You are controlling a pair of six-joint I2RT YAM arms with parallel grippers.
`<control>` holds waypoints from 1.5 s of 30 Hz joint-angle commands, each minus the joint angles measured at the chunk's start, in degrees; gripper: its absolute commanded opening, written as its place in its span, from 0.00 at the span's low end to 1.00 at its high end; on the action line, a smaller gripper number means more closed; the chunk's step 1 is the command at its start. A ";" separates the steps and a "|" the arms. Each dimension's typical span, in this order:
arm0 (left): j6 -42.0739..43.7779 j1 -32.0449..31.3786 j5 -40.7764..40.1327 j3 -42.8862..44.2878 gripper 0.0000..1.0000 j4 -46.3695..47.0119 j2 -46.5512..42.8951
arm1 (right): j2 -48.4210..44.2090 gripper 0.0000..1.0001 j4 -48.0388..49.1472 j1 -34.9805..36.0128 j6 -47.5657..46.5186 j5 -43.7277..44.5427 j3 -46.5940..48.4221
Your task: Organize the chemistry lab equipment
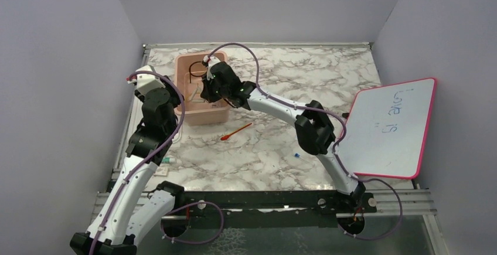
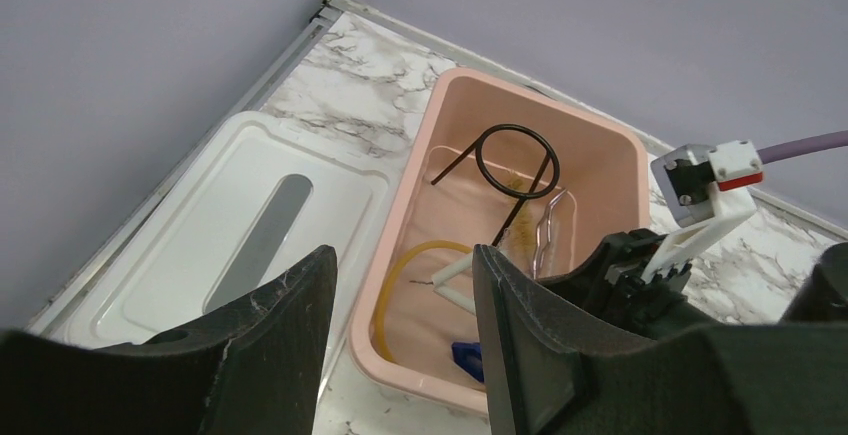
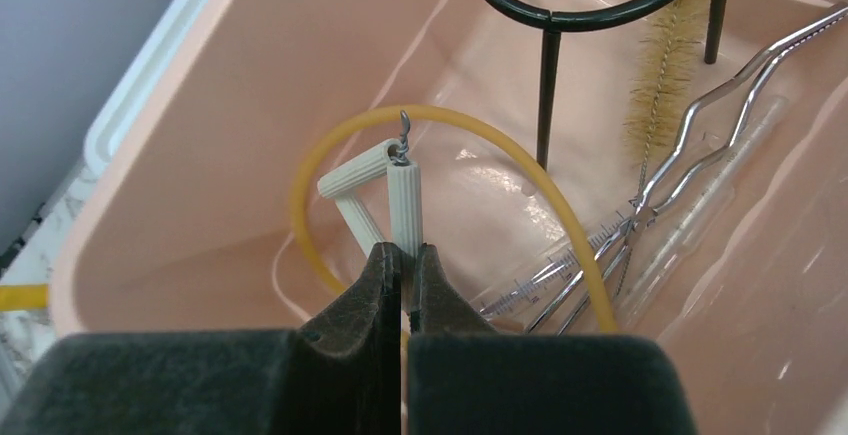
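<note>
Hanging inside pink tub (image 1: 202,119), right hand (image 3: 405,253) pressed together beside white triangle (image 3: 405,205), left hand (image 2: 400,267) spread nearby

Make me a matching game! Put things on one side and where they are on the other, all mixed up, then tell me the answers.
Things:
1. black wire ring
2. red-tipped stick
3. white lid
4. pink-framed whiteboard

Places:
A. at the right side of the marble table
B. inside the pink tub
C. on the marble, in front of the tub
D. flat beside the tub, by the left wall

Pairs: 1-B, 2-C, 3-D, 4-A
</note>
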 commanded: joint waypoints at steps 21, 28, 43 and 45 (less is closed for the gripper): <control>1.83 1.06 1.27 -1.00 0.58 3.29 -0.07 | -6.62 0.39 -6.07 0.37 -2.63 4.51 3.70; 2.18 1.18 3.88 -1.10 0.59 4.02 0.46 | -17.65 0.40 -4.13 -1.04 -2.03 13.02 -6.47; 3.54 1.19 10.37 -1.66 0.60 5.76 1.50 | -20.15 0.46 2.63 -12.99 -19.09 1.70 -29.87; 3.92 1.18 12.45 -1.83 0.60 6.45 1.43 | -18.68 0.46 3.89 -12.99 -20.66 -1.09 -30.97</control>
